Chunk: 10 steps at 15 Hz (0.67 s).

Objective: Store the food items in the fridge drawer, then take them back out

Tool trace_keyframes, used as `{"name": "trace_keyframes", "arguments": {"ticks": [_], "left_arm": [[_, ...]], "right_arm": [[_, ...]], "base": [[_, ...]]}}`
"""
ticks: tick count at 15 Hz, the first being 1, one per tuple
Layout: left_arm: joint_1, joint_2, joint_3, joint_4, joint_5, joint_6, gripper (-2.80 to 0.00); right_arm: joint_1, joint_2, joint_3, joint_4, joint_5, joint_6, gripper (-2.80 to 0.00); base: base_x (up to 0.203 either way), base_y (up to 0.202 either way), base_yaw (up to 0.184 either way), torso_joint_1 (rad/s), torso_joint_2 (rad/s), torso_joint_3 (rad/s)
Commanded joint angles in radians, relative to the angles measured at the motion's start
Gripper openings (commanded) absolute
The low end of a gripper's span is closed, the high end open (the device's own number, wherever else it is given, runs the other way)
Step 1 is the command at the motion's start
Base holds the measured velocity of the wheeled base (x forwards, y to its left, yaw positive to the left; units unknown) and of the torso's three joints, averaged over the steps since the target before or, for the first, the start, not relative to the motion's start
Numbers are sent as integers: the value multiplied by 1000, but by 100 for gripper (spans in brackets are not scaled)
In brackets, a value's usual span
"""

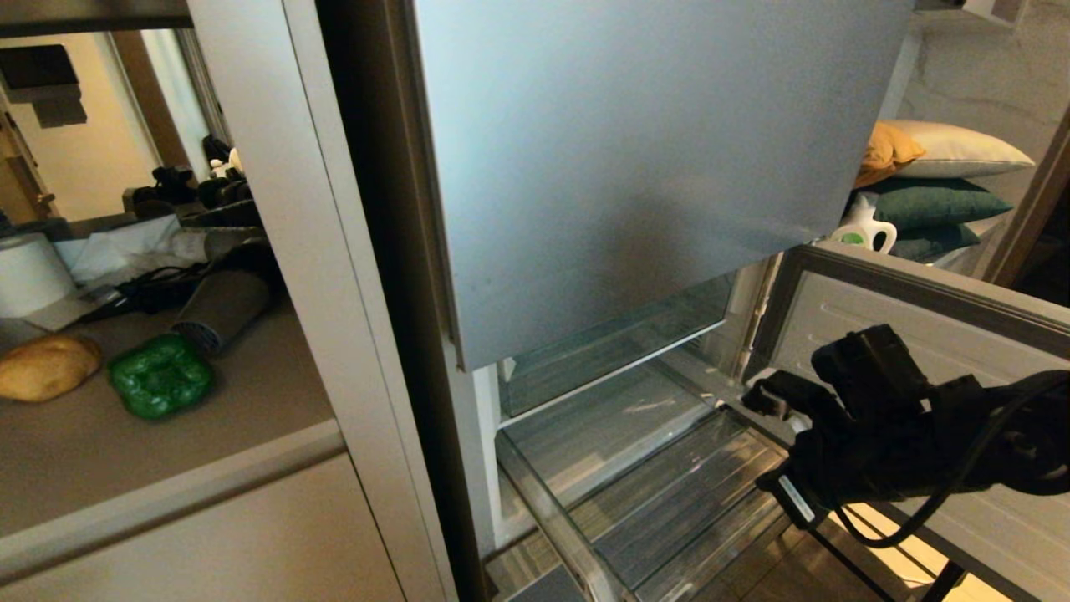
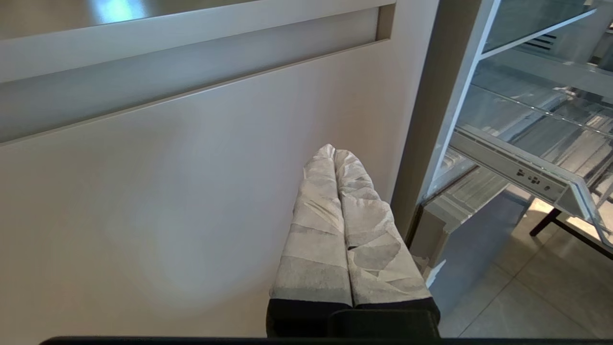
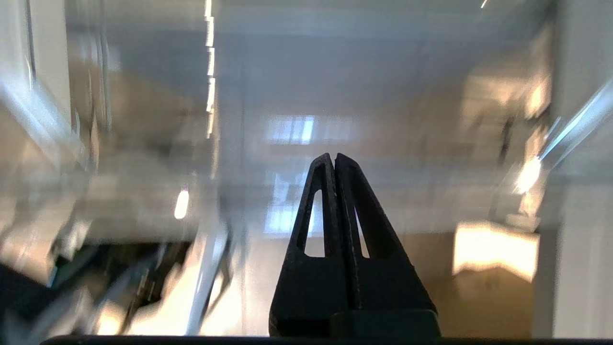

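The tan potato and the glossy green bell pepper lie side by side on the beige counter at the left, far from both grippers. The fridge drawer is pulled out below the fridge, and the ribbed clear floor that I can see holds nothing. My right arm hangs over the drawer's right end, by the open fridge door. The right gripper is shut and holds nothing. My left gripper, with white-wrapped fingers, is shut and rests low in front of a beige cabinet door.
The tall silver upper fridge door stands above the drawer. A paper roll, a dark cylinder and cables crowd the counter's back. Cushions and a white bottle lie behind the open fridge door.
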<state>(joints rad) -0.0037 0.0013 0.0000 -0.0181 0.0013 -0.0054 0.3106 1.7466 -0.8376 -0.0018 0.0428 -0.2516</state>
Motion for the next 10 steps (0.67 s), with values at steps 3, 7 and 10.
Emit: {"name": "trace_keyframes", "arguments": {"ticks": [3, 7, 10], "left_arm": [[1, 0, 6, 0, 0, -1, -280], [1, 0, 6, 0, 0, -1, -280], [1, 0, 6, 0, 0, -1, -280]], "right_arm": [[1, 89, -8, -199, 2, 1, -280], [12, 32, 41, -315, 6, 7, -280], [67, -164, 118, -326, 4, 22, -280]], "base": [[0, 0, 0, 0, 0, 0], [0, 0, 0, 0, 0, 0], [0, 0, 0, 0, 0, 0]]}}
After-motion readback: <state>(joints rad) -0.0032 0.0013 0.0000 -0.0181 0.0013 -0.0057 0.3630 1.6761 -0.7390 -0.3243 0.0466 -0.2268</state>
